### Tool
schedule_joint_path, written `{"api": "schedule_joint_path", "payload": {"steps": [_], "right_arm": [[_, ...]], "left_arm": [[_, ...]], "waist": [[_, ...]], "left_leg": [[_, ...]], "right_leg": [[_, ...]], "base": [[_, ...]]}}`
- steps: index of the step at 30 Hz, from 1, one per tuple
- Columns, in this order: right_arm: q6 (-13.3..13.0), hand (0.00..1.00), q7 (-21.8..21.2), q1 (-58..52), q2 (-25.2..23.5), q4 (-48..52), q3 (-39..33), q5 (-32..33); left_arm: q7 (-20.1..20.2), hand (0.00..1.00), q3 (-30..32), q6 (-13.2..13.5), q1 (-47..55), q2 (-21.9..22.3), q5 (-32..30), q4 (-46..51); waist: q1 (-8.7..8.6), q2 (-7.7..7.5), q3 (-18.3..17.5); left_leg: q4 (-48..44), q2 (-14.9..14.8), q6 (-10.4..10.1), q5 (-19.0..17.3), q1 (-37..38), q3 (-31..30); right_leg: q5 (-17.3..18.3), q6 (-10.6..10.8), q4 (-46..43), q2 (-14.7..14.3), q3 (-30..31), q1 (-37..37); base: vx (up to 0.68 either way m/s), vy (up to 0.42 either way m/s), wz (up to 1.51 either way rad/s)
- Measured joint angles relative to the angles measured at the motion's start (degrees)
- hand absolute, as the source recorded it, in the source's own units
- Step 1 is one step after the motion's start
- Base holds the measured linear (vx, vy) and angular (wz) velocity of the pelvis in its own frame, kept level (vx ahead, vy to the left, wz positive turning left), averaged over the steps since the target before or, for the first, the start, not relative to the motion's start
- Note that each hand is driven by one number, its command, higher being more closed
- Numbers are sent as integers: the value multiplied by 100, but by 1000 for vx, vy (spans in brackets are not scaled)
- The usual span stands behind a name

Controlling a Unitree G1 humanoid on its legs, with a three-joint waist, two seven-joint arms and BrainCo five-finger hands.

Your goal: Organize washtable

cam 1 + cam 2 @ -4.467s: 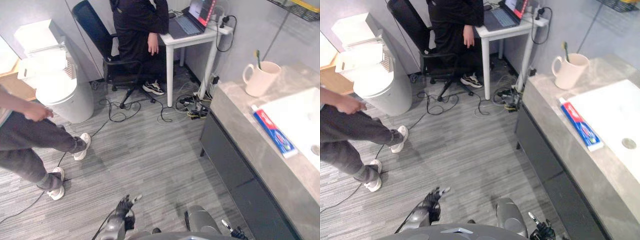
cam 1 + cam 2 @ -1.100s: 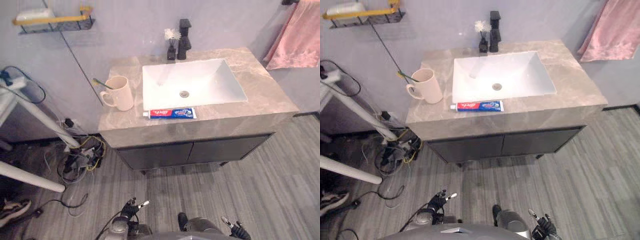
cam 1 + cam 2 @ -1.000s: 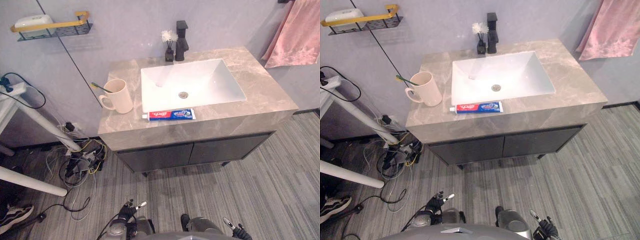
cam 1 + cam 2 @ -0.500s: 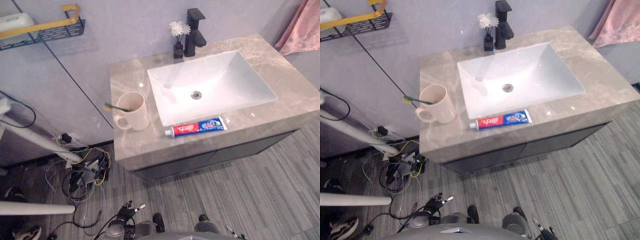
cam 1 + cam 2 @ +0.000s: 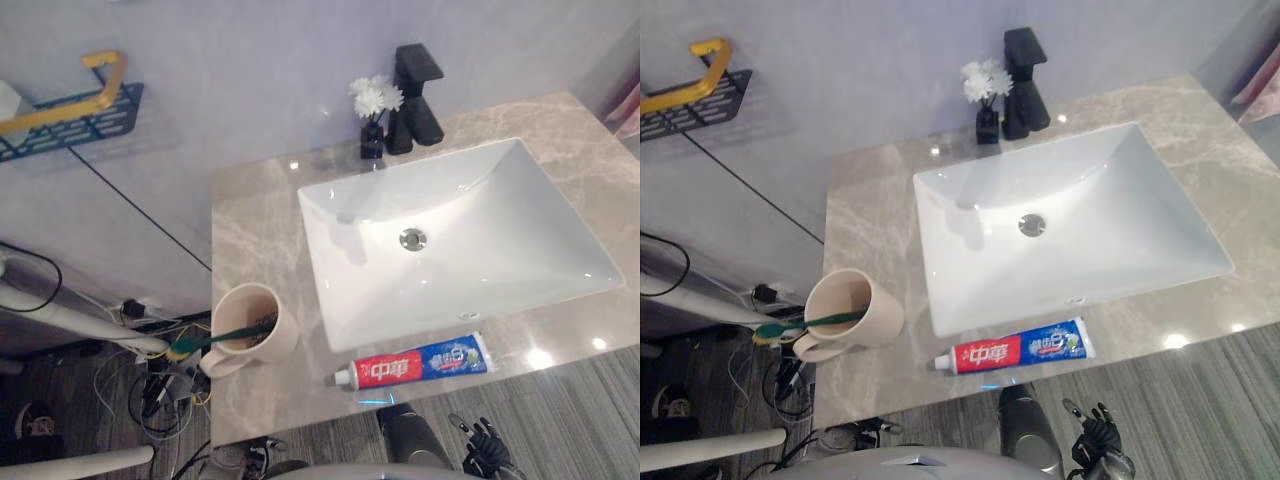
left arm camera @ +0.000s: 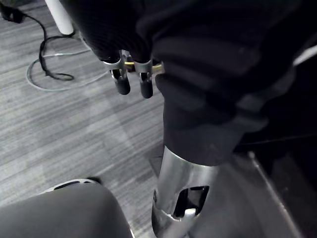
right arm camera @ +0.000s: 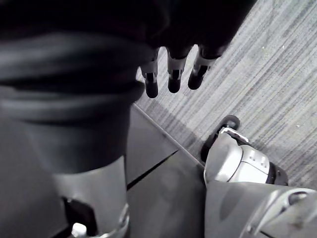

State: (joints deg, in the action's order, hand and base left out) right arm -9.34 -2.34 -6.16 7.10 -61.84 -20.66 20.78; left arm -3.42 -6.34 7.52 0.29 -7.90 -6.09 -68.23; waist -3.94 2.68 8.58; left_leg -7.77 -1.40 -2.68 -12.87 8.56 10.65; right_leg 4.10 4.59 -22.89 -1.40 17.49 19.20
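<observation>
Washtable point(image 5: 250, 230) right end out of frame; left robot hand point(image 6: 122, 83) and right robot hand point(image 7: 174, 74) slack, empty.

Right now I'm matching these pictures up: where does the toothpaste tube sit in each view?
Left eye view: toothpaste tube low centre, lying on the counter in front of the sink.
Right eye view: low centre, same spot.
Left wrist view: left hand over grey floor.
Right wrist view: right hand over grey floor.
Shared landmark: the mug left of the tube.
</observation>
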Motion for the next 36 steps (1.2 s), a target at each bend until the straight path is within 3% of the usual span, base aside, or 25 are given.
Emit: {"api": "schedule_joint_path", "payload": {"steps": [3, 7, 12, 15, 17, 18, 22, 23, 24, 25, 26, 29, 30, 31, 32, 33, 34, 35, 36], "right_arm": [[4, 0, -26, -41, 7, -253, 15, -13], [11, 0, -48, -59, -106, -582, 14, -14], [26, 0, -82, -278, -146, -610, 24, -15], [83, 0, -77, -337, -146, -591, 76, -92], [115, 0, -74, -403, -155, -590, 242, -178], [116, 0, -63, -424, -157, -589, 326, -177], [41, 0, -17, -267, -133, -559, 443, -165], [-11, 0, -12, -163, -141, -550, 448, -162], [-22, 0, -12, -144, -156, -530, 449, -162], [-88, 0, -19, -85, -164, -483, 432, -159], [-124, 0, -17, -69, -115, -459, 428, -159], [-126, 0, -18, -152, -66, -346, 400, -159], [-118, 0, -22, -205, -82, -341, 376, -160], [-105, 0, -28, -233, -97, -350, 261, -160], [-82, 0, -29, -247, -135, -351, 147, -152], [-25, 0, -20, -217, -128, -378, -58, -160], [67, 0, -11, -241, -192, -454, -87, -161], [76, 0, 2, -304, -194, -515, -101, -159], [80, 0, 7, -305, -160, -581, -121, -157]], "left_arm": [[61, 0, 295, 15, 75, 3, 5, 93], [69, 0, 484, 132, 3, 8, 40, 101], [75, 0, 597, 137, 21, 38, 71, 102], [73, 0, 596, 137, 26, 80, 72, 102], [67, 0, 600, 139, 8, 83, 81, 108], [66, 0, 602, 140, 6, 86, 81, 132], [63, 0, 598, 160, -63, 104, 89, 329], [55, 0, 635, 167, -43, 97, 119, 408], [55, 0, 644, 167, -39, 87, 121, 406], [64, 0, 671, 165, -65, 99, 119, 406], [65, 0, 690, 172, -40, 165, 120, 433], [73, 0, 694, 168, 30, 263, 118, 422], [83, 0, 695, 163, 70, 279, 118, 406], [100, 0, 714, 156, 127, 300, 117, 402], [106, 0, 751, 152, 175, 335, 115, 401], [116, 0, 755, 151, 53, 354, 113, 362], [129, 0, 759, 110, -1, 251, 112, 320], [137, 0, 747, 97, 42, 209, 110, 321], [134, 0, 738, 84, 66, 212, 110, 315]], "waist": [[6, -61, -118], [122, -184, -190], [130, -227, -248], [125, -189, -261], [114, -268, -196], [112, -192, -200], [118, -232, 16], [198, -231, 57], [210, -330, -4], [212, -374, 48], [185, -386, 74], [66, -217, -14], [32, -127, -68], [-3, 16, -166], [-28, 138, -325], [-200, 240, -344], [-170, -16, -219], [-144, -134, -248], [-108, -86, -225]], "left_leg": [[-63, -156, 2, -13, 40, -85], [66, -274, -94, -106, 35, -145], [-71, -300, -85, -219, 167, -131], [-132, -345, -134, -248, 76, -160], [-256, -392, -163, -243, 43, -281], [-383, -462, -202, -218, -50, -452], [-1034, -707, -383, -324, -501, -1083], [-988, -773, -503, -261, -542, -1207], [-919, -767, -523, -202, -499, -1196], [-2068, -821, -373, -357, -788, -897], [-3293, -834, -284, -533, -985, -745], [-4150, -858, -266, -631, -792, -464], [-3742, -917, -250, -606, -538, -245], [-2541, -970, -229, -654, -189, 54], [-1837, -983, -255, -843, -55, 178], [-763, -1044, -213, -1117, 46, 270], [-584, -931, -265, -878, 82, 506], [-477, -779, -317, -758, 134, 541], [-431, -771, -328, -729, 155, 610]], "right_leg": [[-170, 38, 415, 3, -174, -321], [-687, 75, 1182, 41, -309, -656], [-880, 68, 1629, 121, -371, -1079], [-906, 48, 1798, 156, -481, -1136], [-896, 23, 1612, 141, -611, -1126], [-878, -10, 1549, 112, -762, -1133], [-709, -266, 1179, -30, -1357, -1107], [-610, -385, 977, -50, -1486, -1004], [-609, -424, 995, 2, -1522, -966], [-663, -568, 939, 95, -1667, -889], [-662, -565, 944, 108, -1690, -885], [-703, -453, 1240, 41, -1692, -939], [-785, -328, 1479, -37, -1656, -920], [-929, -123, 1845, -135, -1652, -896], [-958, -95, 1905, -180, -1647, -743], [-892, -228, 1203, -310, -1634, -253], [-754, -367, 657, -143, -1453, -247], [-518, -266, 794, -95, -1333, -399], [-641, -144, 1061, -104, -1228, -465]], "base": [[-57, 32, 30], [-100, 61, 15], [-117, 20, -1], [-121, -26, 4], [-106, -90, 34], [-86, -145, 72], [-124, -159, 78], [-126, -166, 35], [146, -191, 39], [165, -111, 24], [143, -83, 21], [-130, 49, 4], [-119, 137, -11], [-76, 131, -5], [84, 146, 42], [124, 64, 44], [114, 69, 37], [-10, 11, -29], [-33, 50, -39]]}}
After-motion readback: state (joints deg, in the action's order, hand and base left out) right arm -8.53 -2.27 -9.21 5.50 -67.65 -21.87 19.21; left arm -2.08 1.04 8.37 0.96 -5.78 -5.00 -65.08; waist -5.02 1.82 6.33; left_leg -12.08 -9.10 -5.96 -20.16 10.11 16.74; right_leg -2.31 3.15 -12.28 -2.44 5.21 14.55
